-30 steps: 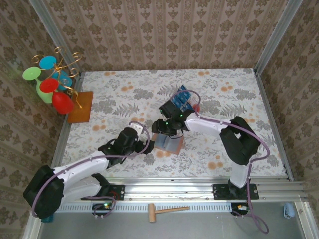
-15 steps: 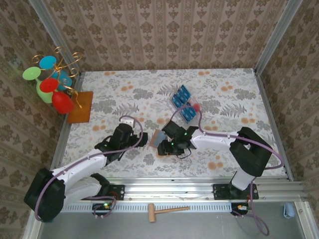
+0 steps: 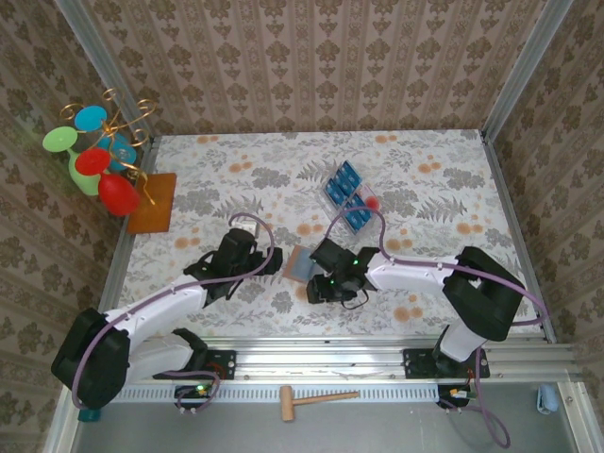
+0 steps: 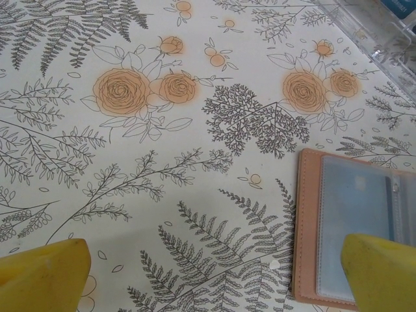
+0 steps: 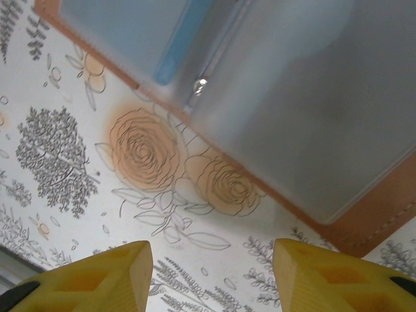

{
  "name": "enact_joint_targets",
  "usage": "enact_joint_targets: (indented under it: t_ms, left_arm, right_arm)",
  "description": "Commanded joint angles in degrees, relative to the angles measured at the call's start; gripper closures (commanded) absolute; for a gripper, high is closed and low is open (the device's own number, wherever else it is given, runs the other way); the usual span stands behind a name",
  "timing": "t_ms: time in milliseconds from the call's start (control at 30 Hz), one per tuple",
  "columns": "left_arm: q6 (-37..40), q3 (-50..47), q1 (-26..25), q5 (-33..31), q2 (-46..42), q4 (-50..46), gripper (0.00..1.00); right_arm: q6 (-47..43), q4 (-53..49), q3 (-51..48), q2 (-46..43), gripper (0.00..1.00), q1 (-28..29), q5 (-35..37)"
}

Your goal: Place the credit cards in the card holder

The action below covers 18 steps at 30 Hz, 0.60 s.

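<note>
The card holder (image 3: 298,264) lies open on the flowered tablecloth between the two grippers, tan with greyish clear pockets (image 5: 279,97). A blue edge (image 5: 177,47) shows inside one pocket. In the left wrist view the card holder (image 4: 344,240) lies at the right, by my right fingertip (image 4: 380,273). My left gripper (image 3: 274,262) (image 4: 211,279) stands wide open just left of it, holding nothing. My right gripper (image 3: 319,286) (image 5: 211,273) hovers at the holder's near right edge, open over bare cloth. Several blue credit cards (image 3: 343,185) lie in a clear tray farther back.
The clear tray (image 4: 380,29) with a red dot (image 3: 374,202) sits behind the holder. An orange-brown mat (image 3: 153,203) and a stand of coloured glasses (image 3: 94,160) occupy the far left corner. Metal rails and patterned walls enclose the table. A wooden mallet (image 3: 316,400) lies outside the near rail.
My right gripper has come from near the tray toward the near edge, down beside the holder. The left gripper has drawn slightly back and left. The holder now lies a little farther left.
</note>
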Motion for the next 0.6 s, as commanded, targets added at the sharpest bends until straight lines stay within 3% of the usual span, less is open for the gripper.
enact_joint_targets:
  t_ms: [0, 567]
  left_arm:
    - [-0.6, 1.7, 0.2, 0.9, -0.1, -0.1, 0.0]
    - [0.0, 2.3, 0.2, 1.6, 0.6, 0.0, 0.0]
  right_arm:
    - [-1.7, -1.6, 0.6, 0.8, 0.48, -1.4, 2.0]
    - [-6.4, -4.1, 4.1, 3.3, 0.48, -7.3, 1.7]
